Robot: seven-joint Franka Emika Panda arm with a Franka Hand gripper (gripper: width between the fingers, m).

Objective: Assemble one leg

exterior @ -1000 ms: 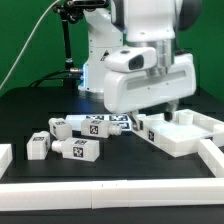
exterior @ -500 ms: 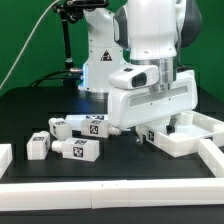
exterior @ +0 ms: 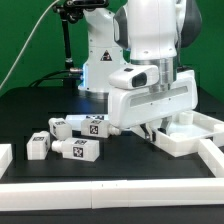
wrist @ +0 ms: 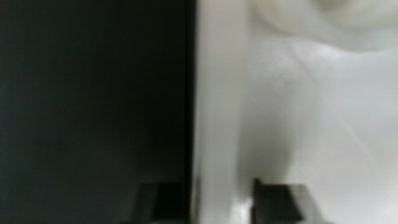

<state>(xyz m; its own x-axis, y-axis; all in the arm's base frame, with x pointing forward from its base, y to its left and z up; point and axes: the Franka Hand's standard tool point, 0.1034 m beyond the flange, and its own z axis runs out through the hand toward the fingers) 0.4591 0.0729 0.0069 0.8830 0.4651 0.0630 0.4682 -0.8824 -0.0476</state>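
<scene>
The leg (exterior: 92, 125), a small white plastic post with black-and-white marker tags, lies on its side on the black bench (exterior: 30, 105) among similar posts (exterior: 78, 149). Just beside it, toward the exterior view's right, the claw (wrist: 219, 200) is lowered over the rim of the large flat white panel (exterior: 190, 138). Its dark fingertips (wrist: 164, 200) stand on either side of that rim. I cannot tell whether they pinch it.

The arm's white housing (exterior: 150, 95) hides part of the white panel (exterior: 190, 135) in the exterior view, while the blurred wrist view cuts off both dark fingers (wrist: 164, 200), leaving their grip unclear.
</scene>
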